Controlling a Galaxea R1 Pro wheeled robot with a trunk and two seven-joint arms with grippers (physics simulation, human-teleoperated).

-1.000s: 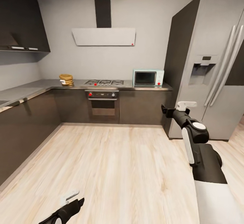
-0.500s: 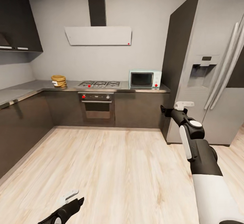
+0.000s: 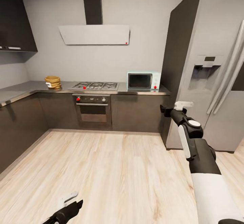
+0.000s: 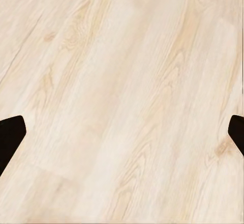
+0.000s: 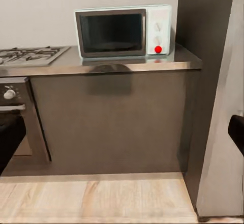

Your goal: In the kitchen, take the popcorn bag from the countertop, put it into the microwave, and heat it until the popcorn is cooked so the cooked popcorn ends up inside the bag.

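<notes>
— Where was the popcorn bag [image 3: 52, 81]?

— On the tabletop [image 3: 20, 90], far beyond my left gripper [image 4: 122, 132], which hung low over the wood floor [image 3: 101, 169] with fingers spread wide and empty.

— And the microwave [image 5: 123, 30]?

— Straight ahead of my right gripper [image 5: 122, 137], door closed, beside the fridge [image 3: 217, 64]. That gripper was spread apart too, holding nothing.

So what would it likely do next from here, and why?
Probably keep rolling toward the far countertop. The popcorn bag sits at its left end, well beyond both arms; the microwave stands shut by the fridge. The left gripper hangs open over bare floor, holding nothing.
</notes>
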